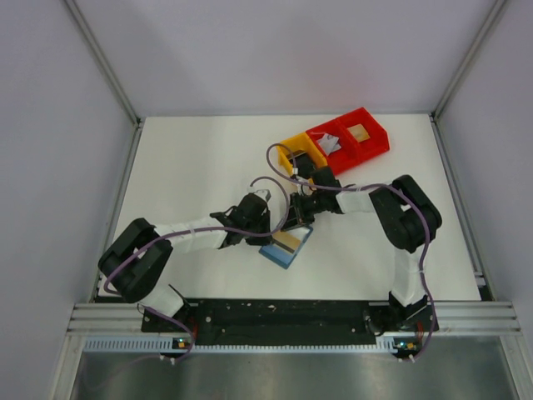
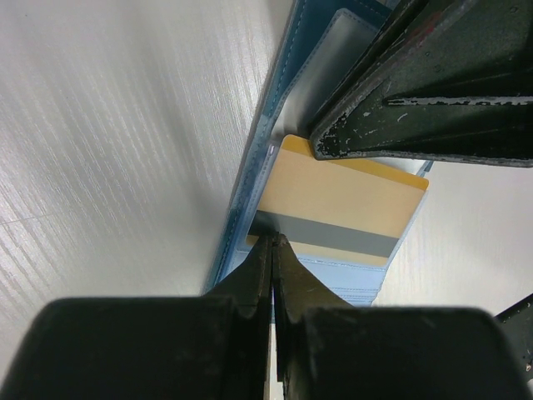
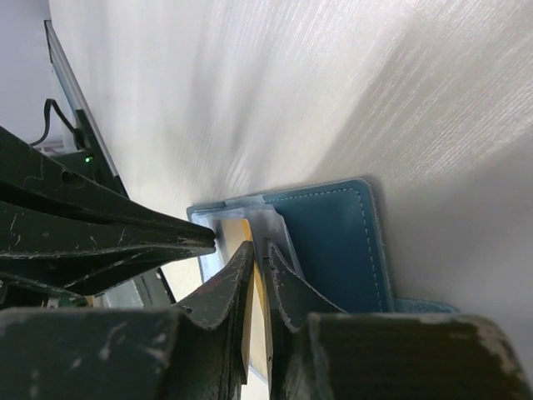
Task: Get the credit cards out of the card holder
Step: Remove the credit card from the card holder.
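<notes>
Teal-blue leather, the flat rectangular folding card holder (image 1: 280,254) lies open at the middle of the white table (image 1: 191,167). A tan-yellow credit card (image 2: 333,196) with a grey stripe rests across its pale inside. The right jaws, narrow, pinch that card's upper edge. The left jaws, pressed together, touch down at its lower left corner. Bare table spreads leftward, and the red and yellow plastic bins (image 1: 350,137) sit well apart at the upper right.

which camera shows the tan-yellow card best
Left wrist: the tan-yellow card fills mid-frame, grey stripe clear, lying on the open card holder. Top external shows only a small tan patch; right wrist just a thin yellow edge.
</notes>
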